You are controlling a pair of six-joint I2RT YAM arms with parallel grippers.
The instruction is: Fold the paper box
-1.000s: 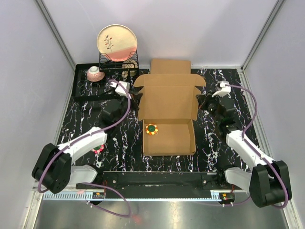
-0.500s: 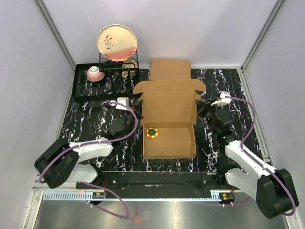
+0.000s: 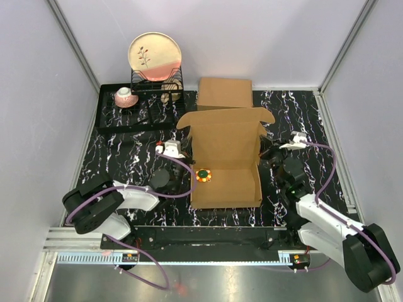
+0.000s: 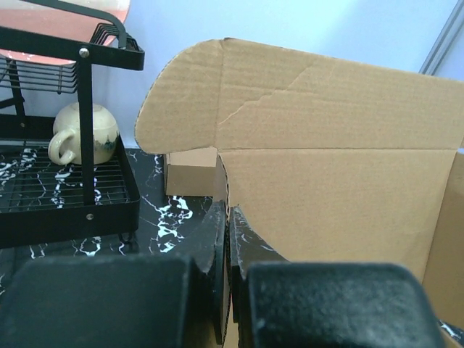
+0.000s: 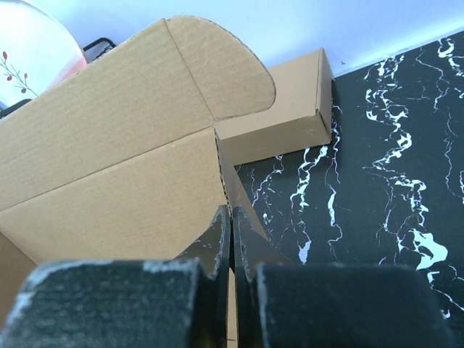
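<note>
- Since a second ago both arms have drawn back toward their bases. The paper box [image 3: 228,184] has slid with them toward the near edge, and its lid now stands steeper.
- More of the made-up cardboard box [image 3: 224,92] behind it now shows, and the two only slightly overlap in the top view.
- The paper box sits mid-table [image 3: 296,107] between the two arms. Its shallow tray is open to the camera and its lid is raised at the far side, with a rounded tab at each upper corner.
- The left gripper [image 4: 228,214] is closed down to a thin slit. It pinches the upright left side wall of the paper box, near where the wall meets the lid.
- The right gripper [image 5: 230,217] is closed the same way, clamped on the right side wall; a sliver of cardboard shows between its fingers [image 5: 250,250].
- A small round orange-and-green piece [image 3: 202,175] lies on the tray floor, in the far left corner just beside the left wall.
- At the far left a black tray [image 3: 108,123] carries a wire dish rack [image 3: 157,82]. A patterned plate [image 3: 155,53] stands upright in the rack, and a pink cup [image 3: 124,96] sits beside it.
- A cream mug [image 4: 83,134] is seen through the rack in the left wrist view.
</note>
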